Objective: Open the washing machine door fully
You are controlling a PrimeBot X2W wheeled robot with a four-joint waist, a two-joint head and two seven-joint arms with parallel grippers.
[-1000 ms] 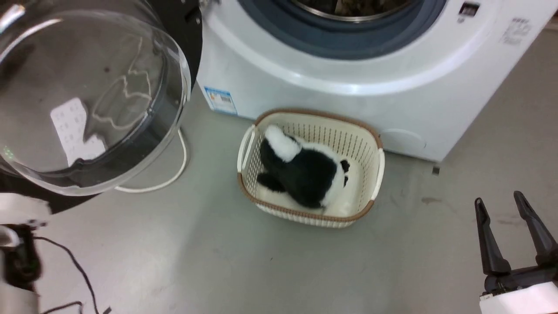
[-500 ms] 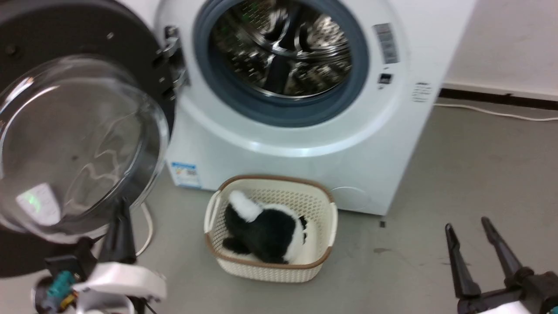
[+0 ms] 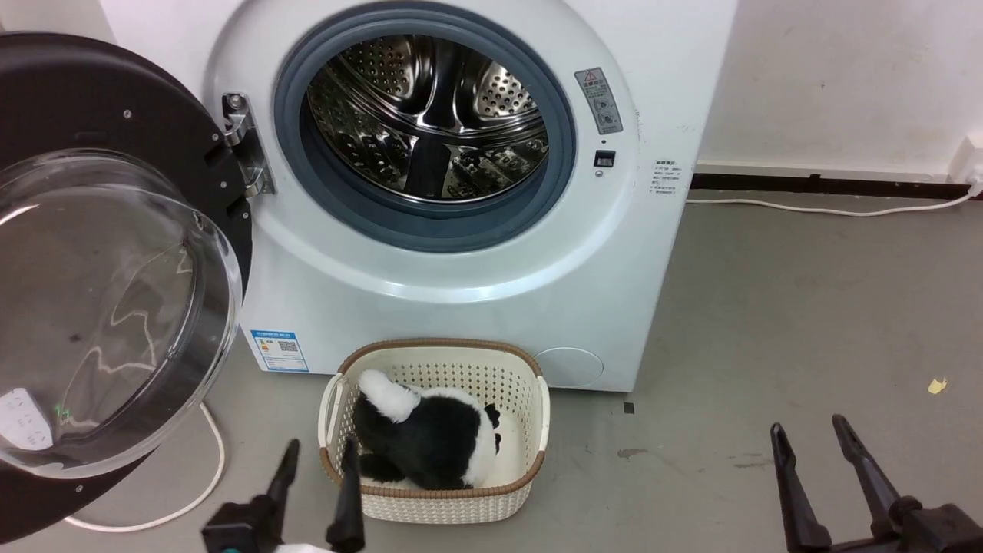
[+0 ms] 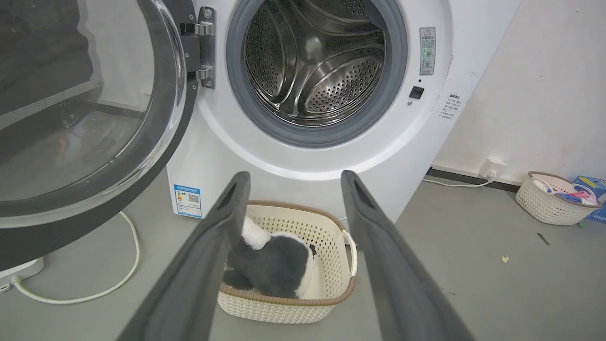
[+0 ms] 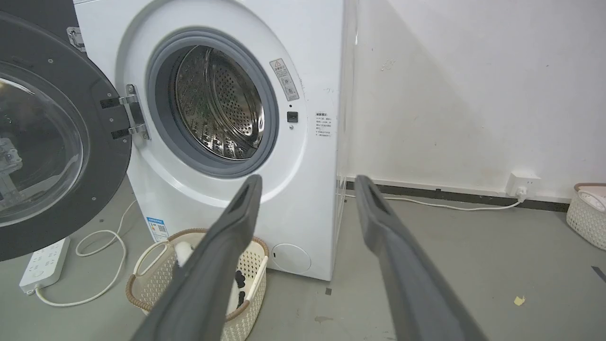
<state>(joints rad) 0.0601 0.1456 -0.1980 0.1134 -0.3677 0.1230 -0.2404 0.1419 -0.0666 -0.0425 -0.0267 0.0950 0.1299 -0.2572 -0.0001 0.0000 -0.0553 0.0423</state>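
The washing machine door (image 3: 100,307) hangs swung out to the left on its hinge (image 3: 246,153), its black frame and clear glass bowl facing me; it also shows as the door (image 4: 90,109) and the door (image 5: 42,147). The steel drum opening (image 3: 426,115) stands uncovered. My left gripper (image 3: 319,455) is open at the bottom, just left of the basket and apart from the door. My right gripper (image 3: 808,432) is open at the lower right over bare floor. Nothing sits between either pair of fingers.
A cream basket (image 3: 530,399) holding a black-and-white plush toy (image 3: 426,434) stands on the floor before the machine. A white cable (image 3: 207,476) loops under the door, with a power strip (image 5: 42,265) beside it. Another basket (image 4: 554,199) sits by the wall at right.
The head camera has tilted up, so the whole scene shifted down and the drum came into view. My left gripper now shows with both fingers at the bottom, beside the basket.
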